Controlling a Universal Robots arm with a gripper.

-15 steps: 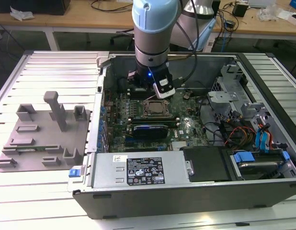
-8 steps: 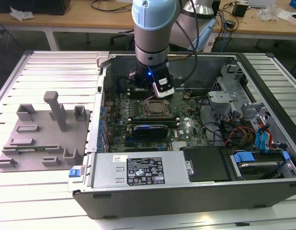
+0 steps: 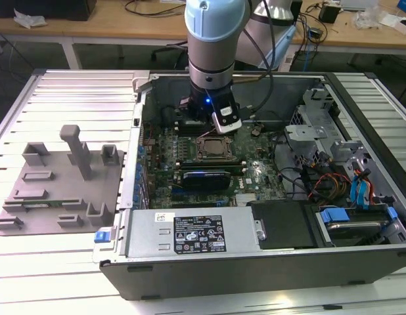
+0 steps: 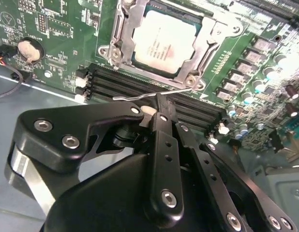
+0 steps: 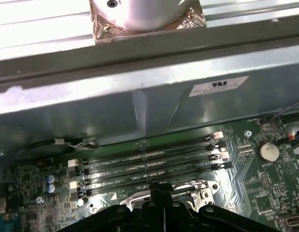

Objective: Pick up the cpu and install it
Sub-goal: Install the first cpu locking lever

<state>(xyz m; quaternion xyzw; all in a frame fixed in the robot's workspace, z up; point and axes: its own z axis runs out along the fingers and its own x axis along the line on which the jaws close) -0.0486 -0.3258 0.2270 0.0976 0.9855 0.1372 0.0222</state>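
Observation:
The cpu (image 4: 164,43), a pale silver square chip, lies flat in the motherboard socket (image 4: 207,53) with the metal frame around its rim. A thin wire lever (image 4: 135,97) runs along the socket's edge by the memory slots. My gripper (image 4: 159,102) hangs just over that lever, its black fingers pressed together and the tips at the wire, holding no chip. In the exterior view the gripper (image 3: 221,130) stands over the far edge of the socket (image 3: 215,148) inside the open computer case. The first wrist view has the fingertips (image 5: 159,187) over the socket frame.
Memory slots (image 5: 149,162) lie between the socket and the case wall (image 5: 140,111). A coin battery (image 4: 29,50) sits on the board. A grey fixture plate (image 3: 58,184) lies at the exterior view's left. The power supply (image 3: 190,233) and the drive bays with cables (image 3: 347,187) crowd the case.

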